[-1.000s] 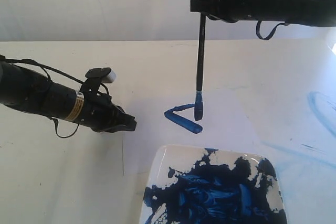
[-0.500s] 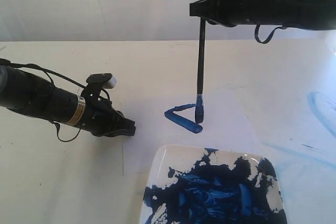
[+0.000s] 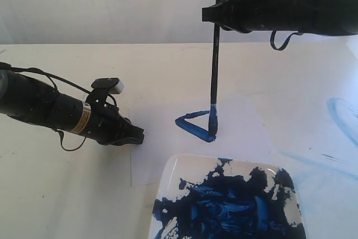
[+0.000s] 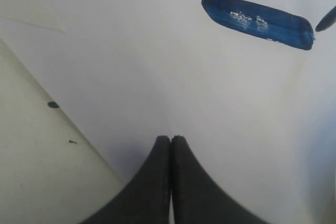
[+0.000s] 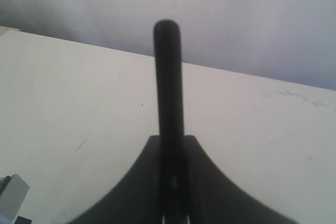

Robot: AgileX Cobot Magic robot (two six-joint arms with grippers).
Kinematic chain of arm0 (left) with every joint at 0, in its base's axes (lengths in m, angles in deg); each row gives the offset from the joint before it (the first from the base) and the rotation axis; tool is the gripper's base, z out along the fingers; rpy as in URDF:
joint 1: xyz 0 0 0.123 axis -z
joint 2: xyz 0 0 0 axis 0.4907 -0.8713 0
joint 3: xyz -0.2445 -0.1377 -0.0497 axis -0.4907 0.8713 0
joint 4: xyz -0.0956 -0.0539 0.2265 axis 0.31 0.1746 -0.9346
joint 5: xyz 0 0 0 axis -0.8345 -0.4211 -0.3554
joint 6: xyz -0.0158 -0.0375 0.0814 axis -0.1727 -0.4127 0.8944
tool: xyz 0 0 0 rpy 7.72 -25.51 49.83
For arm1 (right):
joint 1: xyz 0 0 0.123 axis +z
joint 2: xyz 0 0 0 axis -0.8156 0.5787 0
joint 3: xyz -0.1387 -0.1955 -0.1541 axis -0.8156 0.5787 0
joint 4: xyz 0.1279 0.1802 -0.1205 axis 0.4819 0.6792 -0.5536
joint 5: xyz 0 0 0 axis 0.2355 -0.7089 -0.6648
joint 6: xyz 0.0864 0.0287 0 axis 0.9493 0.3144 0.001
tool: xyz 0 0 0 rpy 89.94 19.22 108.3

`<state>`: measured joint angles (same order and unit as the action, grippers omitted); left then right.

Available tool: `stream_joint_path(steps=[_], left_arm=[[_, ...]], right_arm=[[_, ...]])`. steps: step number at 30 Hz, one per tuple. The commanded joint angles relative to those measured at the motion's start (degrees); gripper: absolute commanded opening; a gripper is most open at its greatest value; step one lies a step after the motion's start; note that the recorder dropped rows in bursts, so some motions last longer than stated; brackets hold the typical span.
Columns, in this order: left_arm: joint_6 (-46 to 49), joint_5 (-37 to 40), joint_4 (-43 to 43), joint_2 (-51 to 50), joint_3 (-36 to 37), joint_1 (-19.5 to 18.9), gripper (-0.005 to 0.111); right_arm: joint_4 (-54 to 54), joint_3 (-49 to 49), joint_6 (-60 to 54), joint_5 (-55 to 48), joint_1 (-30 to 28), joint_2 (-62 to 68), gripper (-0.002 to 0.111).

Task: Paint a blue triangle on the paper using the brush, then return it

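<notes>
Exterior view: brush (image 3: 213, 65) hangs upright, clamped in right pincer (image 3: 216, 14).

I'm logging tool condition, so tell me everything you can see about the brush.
The brush is long, thin, straight and black, with a blue-soaked tip. It stands nearly upright, clamped near its top by the right gripper, its rounded end poking above. The tip meets the right side of the blue triangle on the paper.

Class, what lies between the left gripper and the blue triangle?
Nothing but bare paper separates left gripper from blue triangle, seen in the left wrist view.
</notes>
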<state>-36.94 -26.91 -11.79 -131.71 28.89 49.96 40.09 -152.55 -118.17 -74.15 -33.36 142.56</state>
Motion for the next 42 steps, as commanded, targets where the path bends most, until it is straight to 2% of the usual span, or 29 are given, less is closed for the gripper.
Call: stream_joint_path(steps=[1, 42], left_arm=[[0.3, 2.0, -0.6, 0.3, 0.4, 0.1, 0.000], [0.3, 2.0, -0.6, 0.3, 0.4, 0.1, 0.000]], right_arm=[[2.6, -0.2, -0.8, -1.3, -0.3, 1.2, 0.000], [1.3, -0.2, -0.8, 5.6, -0.3, 1.5, 0.000]])
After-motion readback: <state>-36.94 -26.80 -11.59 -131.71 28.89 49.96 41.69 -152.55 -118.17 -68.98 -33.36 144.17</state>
